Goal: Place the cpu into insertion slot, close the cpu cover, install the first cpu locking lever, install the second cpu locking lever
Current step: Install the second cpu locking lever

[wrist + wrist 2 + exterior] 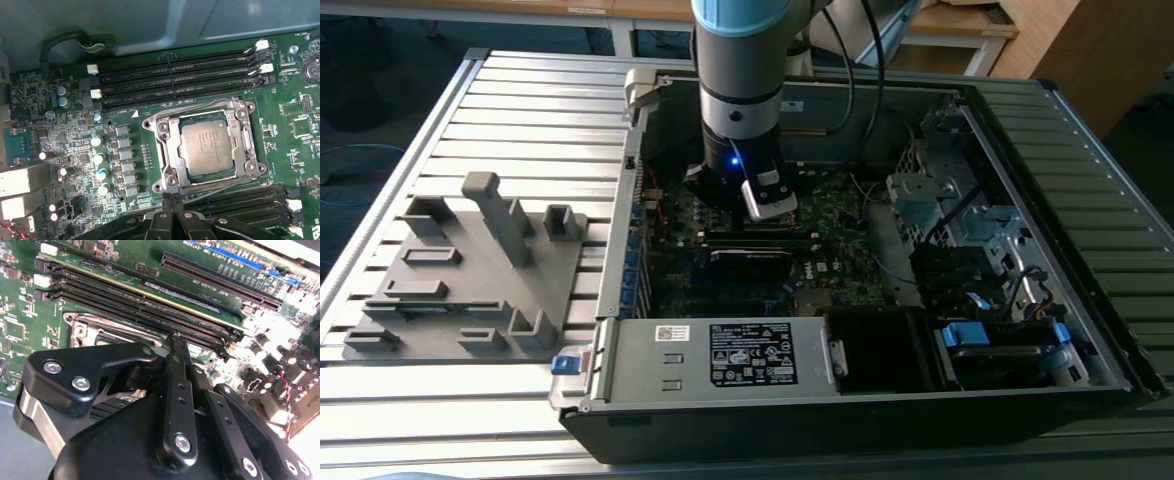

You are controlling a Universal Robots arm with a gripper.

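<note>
Closest to the wrist cameras, the gripper (172, 200) shows as black linkages whose fingertips (176, 340) meet in a narrow point, clenched with nothing between them. In the first wrist view that tip sits just at the socket's near edge, beside the row of black memory slots (240, 200) on that side.

Just beyond it lies the insertion slot (205, 147), a silvery frame on the green motherboard (150, 120). The cpu (206, 147) already rests inside it, its dull grey top flat and square to the frame. The cpu cover (165, 145) appears lowered around the chip, its window framing the metal top, so the first two parts of the task look done. A thin wire lever (215, 186) runs along the frame's near side, close to the fingertip; whether it is latched cannot be told.

The work in hand seems to be a locking lever. To do it well, the closed tip should press on the lever's bare wire and not on the cover or chip, push down and then sideways under its hook, and stay off the neighbouring memory slots.

Farther off, in the exterior view, the arm (740, 100) stands upright inside the open computer case (1067, 200), with the grey power supply box (720, 355) at the case's edge and a grey fixture block (467, 270) outside on the slatted table (1121, 270).
</note>
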